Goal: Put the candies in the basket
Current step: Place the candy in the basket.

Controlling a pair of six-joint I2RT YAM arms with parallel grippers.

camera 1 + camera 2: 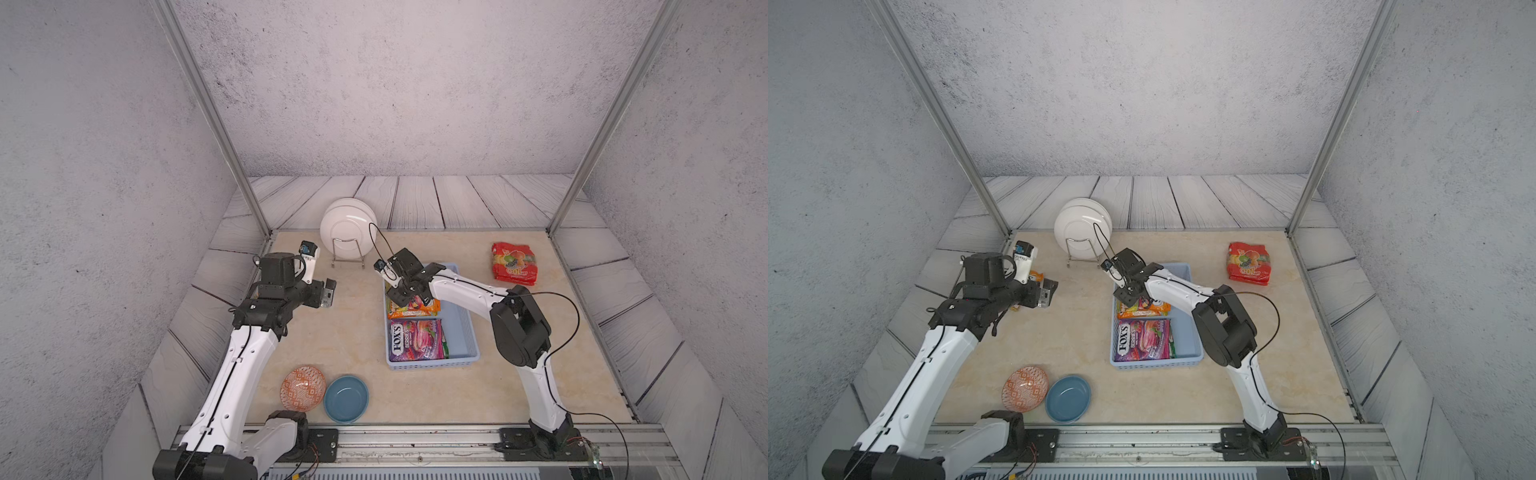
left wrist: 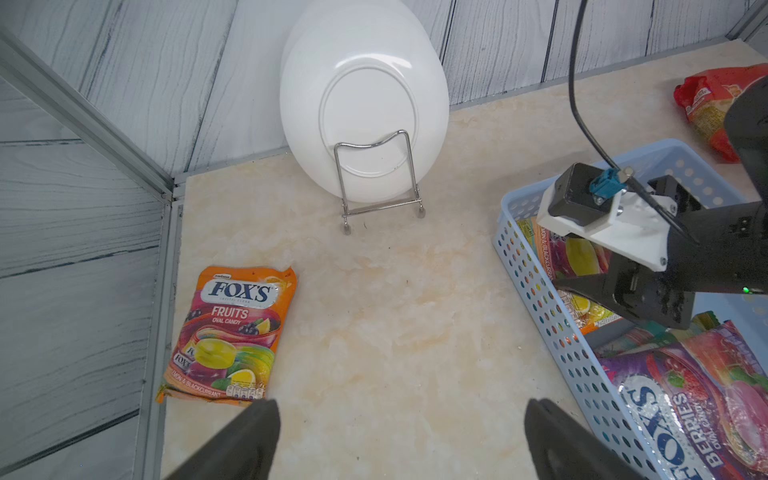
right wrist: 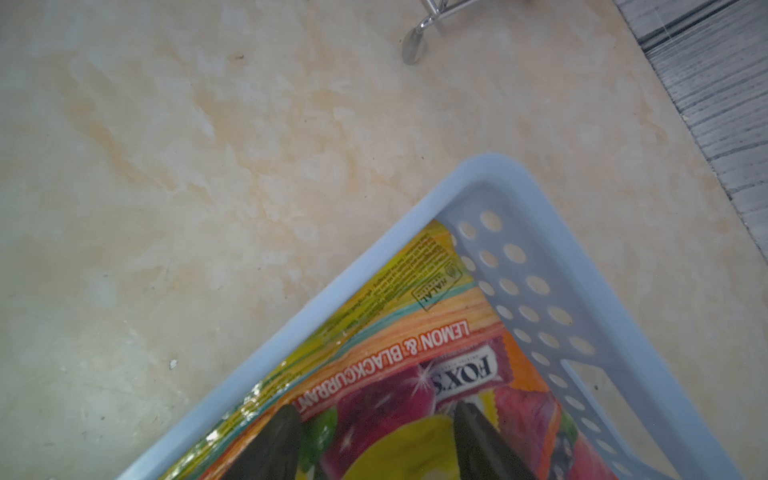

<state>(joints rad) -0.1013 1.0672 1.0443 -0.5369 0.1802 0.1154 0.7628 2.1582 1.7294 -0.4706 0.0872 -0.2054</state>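
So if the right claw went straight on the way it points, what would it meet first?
The orange FOX'S bag lying in the basket: the right claw points down at it, jaws apart. How near is unclear.

Glossy plastic on the purple bag (image 1: 415, 338), light glinting off it. The basket (image 1: 432, 362) is smooth, duller plastic. The plate (image 2: 361, 95) is shiny and ceramic-looking, in a polished metal wire rack (image 2: 382, 209). The tabletop (image 1: 332, 332) is smooth and marble-patterned. Far left, the orange bag (image 2: 232, 336) is glossy, creased plastic.
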